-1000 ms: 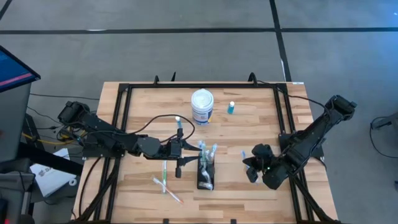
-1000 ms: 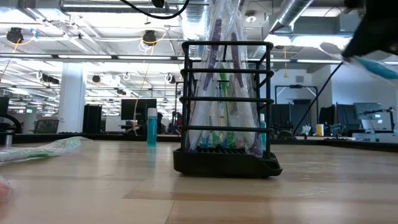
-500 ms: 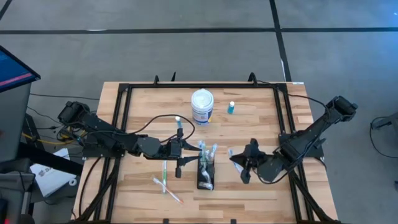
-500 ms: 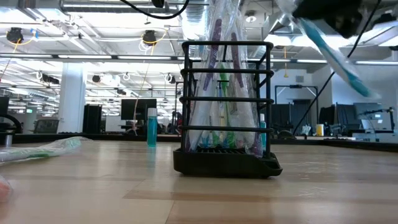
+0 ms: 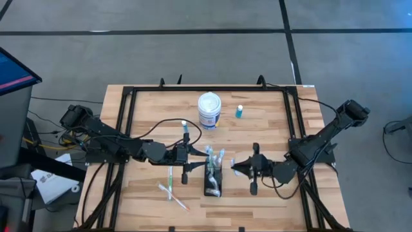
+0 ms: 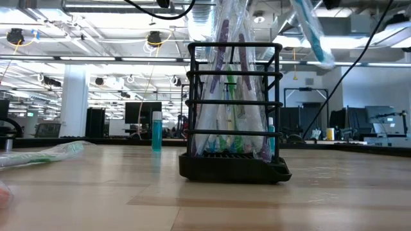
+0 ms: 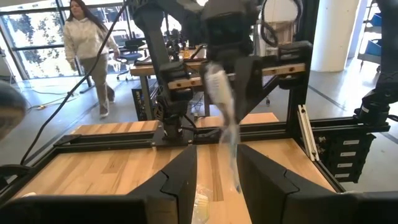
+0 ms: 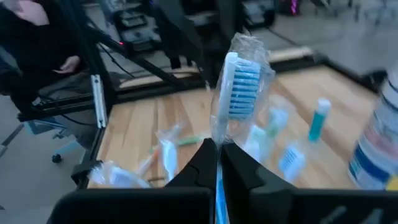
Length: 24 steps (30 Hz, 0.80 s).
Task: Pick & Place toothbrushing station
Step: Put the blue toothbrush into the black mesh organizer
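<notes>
The toothbrushing station (image 5: pixel 212 183) is a black slotted holder standing on its base in the middle of the table, with several wrapped toothbrushes upright in it; it also shows in the low view (image 6: pixel 232 168). My right gripper (image 5: pixel 243 168) is just right of it, shut on a wrapped toothbrush (image 8: pixel 241 81) with blue bristles, which also shows in the low view (image 6: pixel 313 33). My left gripper (image 5: pixel 198 159) is open just left of the holder, its fingers (image 7: pixel 180 183) pointing toward it. My right gripper pinches the toothbrush's wrapped handle (image 8: pixel 217 147) between its two fingers. The fingers come from the table's right side, across the brush. The brush sticks up past the fingertips, bristle head on top, slanted and lifted clear of the table.
A white round tub (image 5: pixel 209 110) with a blue label and a small blue bottle (image 5: pixel 239 111) stand at the far middle. Two wrapped toothbrushes (image 5: pixel 172 188) lie left of the holder near the front. Black frame rails (image 5: pixel 126 129) run along the table's sides. A person (image 7: pixel 87 50) walks beyond the table.
My right gripper has carried the wrapped toothbrush toward the table's left, toward the holder, and has turned so that the brush stands roughly upright. In the low view the brush has moved left and higher.
</notes>
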Each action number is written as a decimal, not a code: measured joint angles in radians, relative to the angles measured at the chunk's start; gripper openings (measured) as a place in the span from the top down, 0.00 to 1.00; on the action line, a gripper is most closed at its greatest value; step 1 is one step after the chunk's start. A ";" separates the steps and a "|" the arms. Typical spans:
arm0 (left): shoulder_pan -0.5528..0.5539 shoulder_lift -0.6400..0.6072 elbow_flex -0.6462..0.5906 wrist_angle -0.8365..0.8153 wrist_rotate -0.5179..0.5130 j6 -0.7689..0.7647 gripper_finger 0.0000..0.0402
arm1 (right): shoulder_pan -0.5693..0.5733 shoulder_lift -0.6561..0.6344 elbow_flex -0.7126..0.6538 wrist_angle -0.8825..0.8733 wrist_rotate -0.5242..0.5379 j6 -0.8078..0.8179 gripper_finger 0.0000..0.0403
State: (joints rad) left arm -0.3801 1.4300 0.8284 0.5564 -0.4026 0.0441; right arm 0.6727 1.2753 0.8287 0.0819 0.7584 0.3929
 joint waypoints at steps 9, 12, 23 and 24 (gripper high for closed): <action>0.000 0.000 0.000 -0.002 0.000 0.000 0.73 | 0.005 0.085 -0.066 0.351 -0.079 -0.245 1.00; 0.000 0.000 0.000 -0.002 0.000 0.000 0.73 | 0.009 0.115 -0.066 0.409 -0.084 -0.288 1.00; 0.000 0.000 0.000 -0.003 0.000 0.000 0.73 | 0.014 0.212 -0.067 0.604 -0.141 -0.344 1.00; 0.000 0.000 0.000 -0.003 0.000 0.000 0.73 | 0.014 0.224 -0.067 0.622 -0.157 -0.349 1.00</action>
State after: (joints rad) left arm -0.3801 1.4296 0.8284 0.5530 -0.4026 0.0441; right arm 0.6868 1.4997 0.7616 0.7043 0.6018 0.0438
